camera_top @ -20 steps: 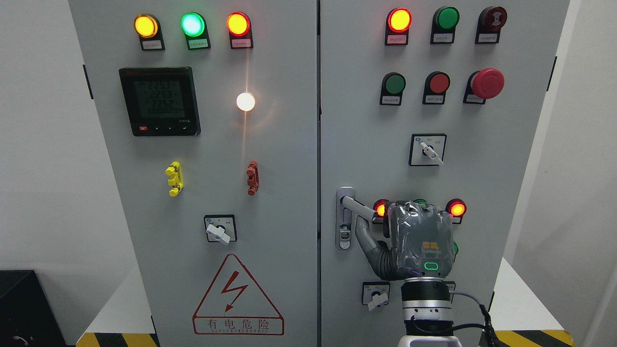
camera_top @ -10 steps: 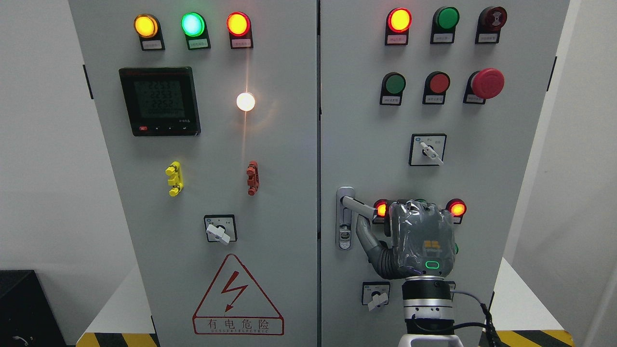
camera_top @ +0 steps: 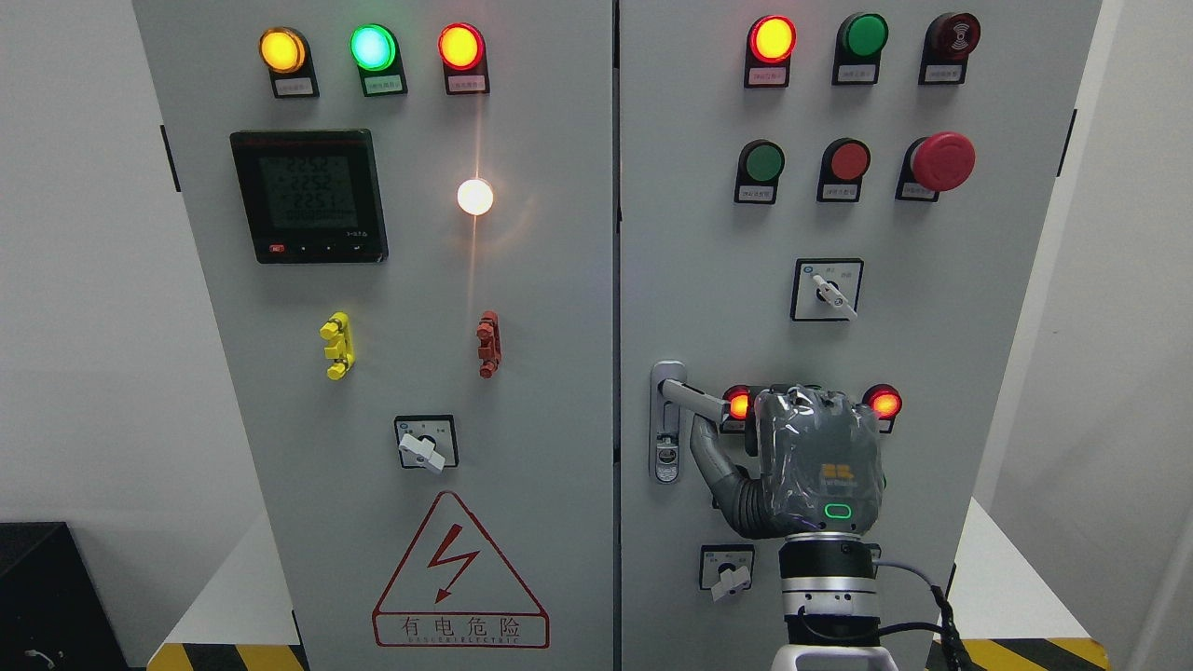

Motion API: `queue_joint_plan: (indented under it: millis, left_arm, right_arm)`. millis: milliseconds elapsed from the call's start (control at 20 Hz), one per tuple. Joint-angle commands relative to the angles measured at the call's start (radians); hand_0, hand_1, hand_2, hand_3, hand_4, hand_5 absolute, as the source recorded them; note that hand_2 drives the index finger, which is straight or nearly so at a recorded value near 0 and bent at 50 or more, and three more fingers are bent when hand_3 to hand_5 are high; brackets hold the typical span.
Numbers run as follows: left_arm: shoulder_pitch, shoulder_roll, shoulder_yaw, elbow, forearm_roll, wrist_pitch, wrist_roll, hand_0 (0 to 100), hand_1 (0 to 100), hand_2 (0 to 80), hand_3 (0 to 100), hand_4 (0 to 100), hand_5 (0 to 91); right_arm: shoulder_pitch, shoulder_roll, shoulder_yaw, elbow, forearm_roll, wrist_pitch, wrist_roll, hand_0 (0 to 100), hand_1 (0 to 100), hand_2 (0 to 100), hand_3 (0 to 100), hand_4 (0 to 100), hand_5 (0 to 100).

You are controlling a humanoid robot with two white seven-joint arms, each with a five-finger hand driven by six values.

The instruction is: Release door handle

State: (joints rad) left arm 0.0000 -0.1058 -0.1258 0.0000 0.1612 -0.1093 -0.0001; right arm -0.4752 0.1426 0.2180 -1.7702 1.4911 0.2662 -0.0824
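Observation:
The silver door handle [camera_top: 694,398] sits at the left edge of the right cabinet door [camera_top: 708,224]. Its lever is swung out to the right from its mounting plate [camera_top: 665,438]. My right hand [camera_top: 736,415], wrapped in grey film, rises from the bottom edge right of the middle. It is beside the lever's outer end. The thumb [camera_top: 708,452] lies just beneath the lever, and the other fingers are hidden behind the back of the hand. The left arm does not show.
Lit red lamps [camera_top: 884,403] flank the hand, with a rotary switch [camera_top: 727,570] below and another [camera_top: 828,290] above. A red mushroom button [camera_top: 943,160] sits higher up. The left door [camera_top: 541,373] carries a meter [camera_top: 309,196], lamps and a warning triangle [camera_top: 459,573].
My right hand has hardly moved. The handle's lever has tipped a little closer to horizontal.

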Motion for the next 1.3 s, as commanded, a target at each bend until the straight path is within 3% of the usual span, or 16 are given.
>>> queue_joint_plan:
  millis: [0, 1252]
  left_arm:
    - [-0.026, 0.000, 0.000, 0.029, 0.000, 0.000, 0.000, 12, 56, 0.0, 0, 0, 0.0]
    - [-0.026, 0.000, 0.000, 0.029, 0.000, 0.000, 0.000, 12, 56, 0.0, 0, 0, 0.0]
  right_arm:
    - [0.000, 0.000, -0.003, 0.000, 0.000, 0.001, 0.000, 47, 33, 89, 100, 100, 100]
    - [-0.008, 0.000, -0.003, -0.006, -0.002, 0.001, 0.001, 47, 33, 88, 100, 100, 100]
